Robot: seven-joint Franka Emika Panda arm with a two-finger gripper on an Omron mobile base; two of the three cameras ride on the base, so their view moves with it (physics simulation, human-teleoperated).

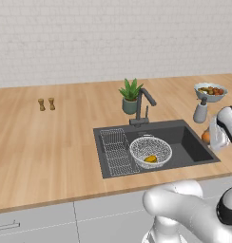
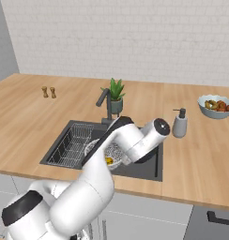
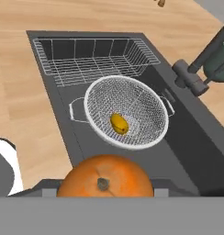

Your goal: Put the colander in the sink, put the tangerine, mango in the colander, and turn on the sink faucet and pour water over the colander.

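Holding: the tangerine point(image 3: 104, 180), a round orange fruit with a small grey stem dimple, sits at the near end of the hand view, clamped in the gripper point(image 1: 214, 137) above the right end of the sink point(image 1: 196, 149).
Tangerine, left base view: a sliver of orange point(image 1: 206, 136) shows just beside the gripper, over the basin's right edge.
Colander: round silvery-white wire-mesh bowl point(image 3: 132, 98) with two thin loop handles, standing on the sink floor, well below and ahead of the held fruit.
Mango: small yellow oval point(image 3: 119, 123) lying inside the colander, near its middle.
Sink: dark grey, rectangular, recessed in a pale wooden counter point(image 1: 51, 142).
Wire rack: rectangular basket with raised sides in the sink, just beside the colander.
Faucet: dark grey tap point(image 1: 143, 105) with thin stem and angled spout, behind the basin.
Arm: white links point(image 2: 121, 145) reach over the sink's front.
Beyond: potted plant point(image 1: 130, 96), soap bottle point(image 1: 200, 111), fruit bowl point(image 1: 210, 91).
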